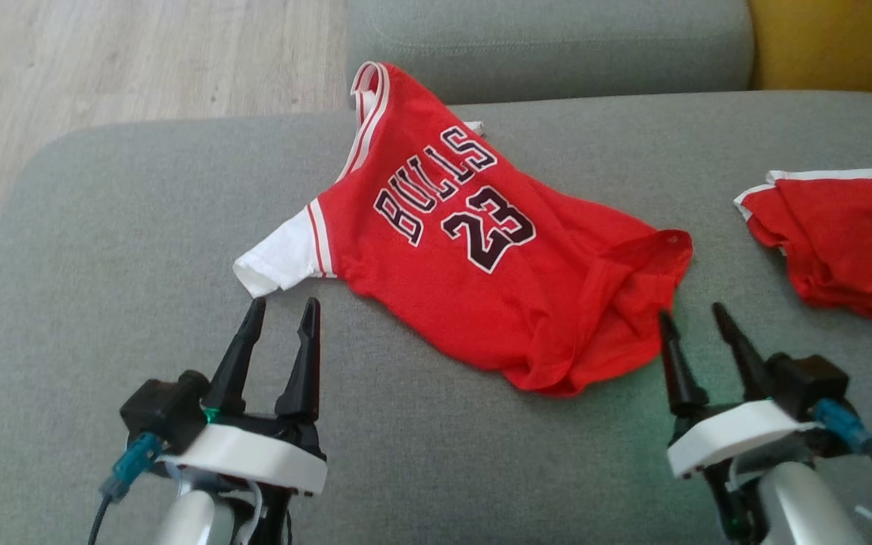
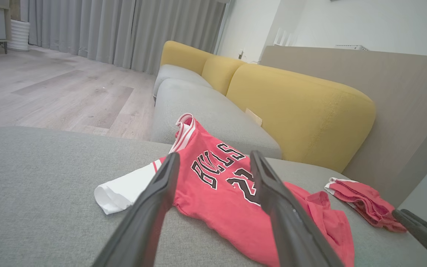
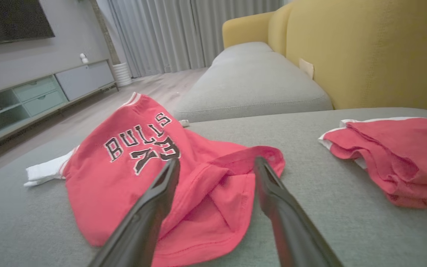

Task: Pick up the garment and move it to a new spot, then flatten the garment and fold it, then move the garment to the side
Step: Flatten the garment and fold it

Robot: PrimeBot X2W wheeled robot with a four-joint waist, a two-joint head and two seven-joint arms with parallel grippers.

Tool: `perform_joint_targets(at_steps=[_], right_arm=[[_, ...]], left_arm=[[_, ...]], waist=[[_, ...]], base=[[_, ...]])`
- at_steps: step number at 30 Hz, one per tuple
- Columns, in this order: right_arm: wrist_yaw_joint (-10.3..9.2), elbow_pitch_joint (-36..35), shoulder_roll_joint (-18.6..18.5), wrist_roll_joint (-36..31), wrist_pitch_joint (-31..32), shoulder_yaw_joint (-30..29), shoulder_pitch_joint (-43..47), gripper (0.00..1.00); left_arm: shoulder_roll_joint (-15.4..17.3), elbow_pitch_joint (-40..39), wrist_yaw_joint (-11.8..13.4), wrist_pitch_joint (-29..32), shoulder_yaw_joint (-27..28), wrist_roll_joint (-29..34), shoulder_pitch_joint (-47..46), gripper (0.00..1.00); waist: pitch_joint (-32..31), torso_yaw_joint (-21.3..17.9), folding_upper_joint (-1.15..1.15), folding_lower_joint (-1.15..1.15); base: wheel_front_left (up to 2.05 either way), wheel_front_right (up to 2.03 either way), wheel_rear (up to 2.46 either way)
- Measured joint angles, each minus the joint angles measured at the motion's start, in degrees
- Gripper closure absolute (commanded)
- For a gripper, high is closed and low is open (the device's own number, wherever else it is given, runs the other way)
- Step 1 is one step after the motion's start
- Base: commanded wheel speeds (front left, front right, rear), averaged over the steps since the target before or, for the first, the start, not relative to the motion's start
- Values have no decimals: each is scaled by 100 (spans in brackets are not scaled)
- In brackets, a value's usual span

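– While both arms sit low at the near edge, where is the garment point(image 1: 466, 250)?

– It lies print-up on the grey seat cushion point(image 1: 103, 250), between the two arms and a little beyond them. It runs on a slant: the striped neck points to the far left, up at the seam with the next cushion, and the bottom end points toward the robot's right.

– Is it flat?

– The chest with the lettering is fairly smooth. The bottom end is bunched and folded over on itself.

– How does the left gripper point(image 1: 284, 303) stand?

– Its two dark fingers are spread with nothing between them. The tips sit just on the near side of the white sleeve point(image 1: 273, 265), which sticks out at the garment's left. I cannot tell whether the left fingertip touches the sleeve edge.

– And the right gripper point(image 1: 692, 312)?

– Its fingers are spread too, and it holds nothing. It is just beside the rumpled bottom corner, on that corner's right. In the right wrist view the folded-over hem point(image 3: 243, 159) lies straight ahead, between the two fingers.

– Anything else on the cushion?

– A second red piece point(image 1: 837, 235) with white trim lies folded in layers, well apart, off to the right.
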Motion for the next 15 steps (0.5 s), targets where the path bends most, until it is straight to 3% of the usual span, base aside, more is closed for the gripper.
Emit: perform_joint_targets(at_steps=[6,15], right_arm=[[0,-7,-19,-232,450,-501,-100,0],[0,1056,-471,-494,931,-1032,-1234,0]], left_arm=[[0,0,-29,0,-82,51,-49,0],[-1,64,-74,0,-170,103,-299,0]], waist=[[232,119,0,0],[664,450,0,0]], base=[[0,0,0],[0,0,0]])
